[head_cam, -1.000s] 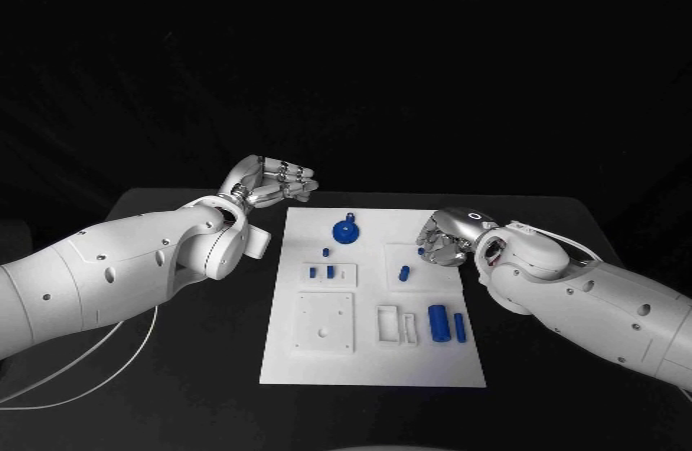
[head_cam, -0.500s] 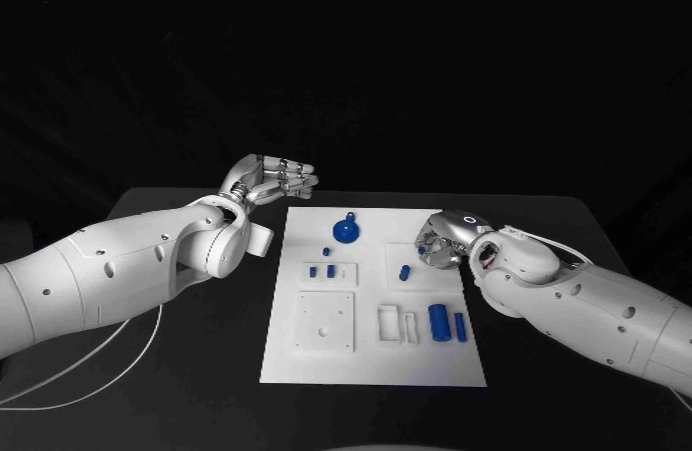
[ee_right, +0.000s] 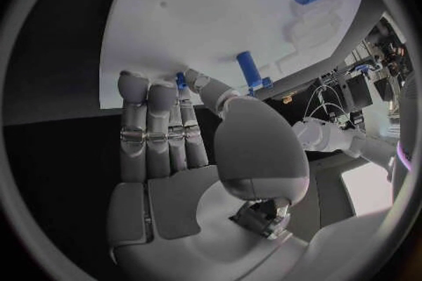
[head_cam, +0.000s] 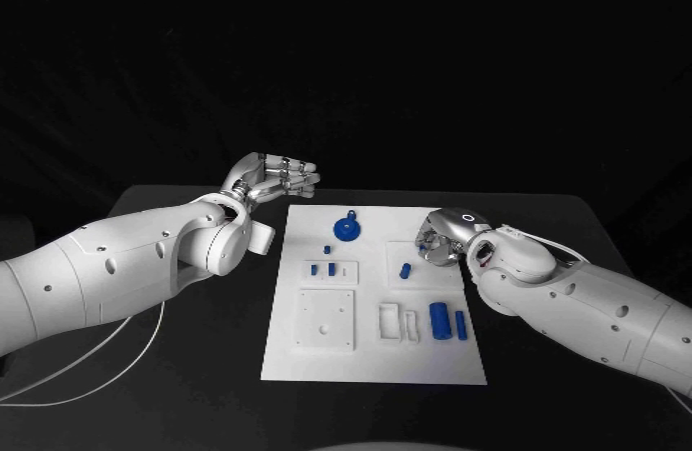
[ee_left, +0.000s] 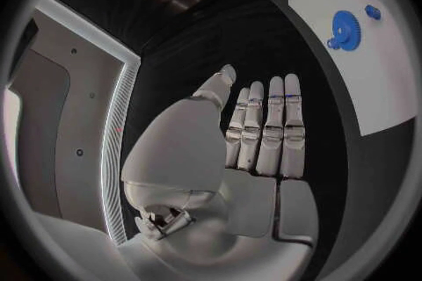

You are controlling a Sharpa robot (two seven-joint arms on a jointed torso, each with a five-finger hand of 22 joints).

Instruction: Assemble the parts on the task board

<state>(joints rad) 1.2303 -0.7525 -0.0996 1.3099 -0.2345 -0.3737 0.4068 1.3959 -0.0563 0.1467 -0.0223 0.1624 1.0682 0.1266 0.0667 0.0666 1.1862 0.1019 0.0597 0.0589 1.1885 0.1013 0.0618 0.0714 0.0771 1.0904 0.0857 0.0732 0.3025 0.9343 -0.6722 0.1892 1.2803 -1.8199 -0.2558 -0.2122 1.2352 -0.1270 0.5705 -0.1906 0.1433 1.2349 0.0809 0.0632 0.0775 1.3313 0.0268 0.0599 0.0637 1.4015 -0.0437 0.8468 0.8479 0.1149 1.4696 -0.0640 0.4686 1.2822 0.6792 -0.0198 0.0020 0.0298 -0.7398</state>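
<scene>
Since a second ago, little changed: my right hand [head_cam: 440, 243] pinches a small blue part [ee_right: 180, 80] at the task board's [head_cam: 372, 366] 3 o'clock edge; left hand [head_cam: 271, 180] idles open at 11. Insertion pending.

Dim scene, dark background. Overhead light hits task board [head_cam: 372, 291] bright, near glare. Head view sharp. Wrist views fisheye, edges bent, dark vignette ring; soft sheen on the metal.
</scene>
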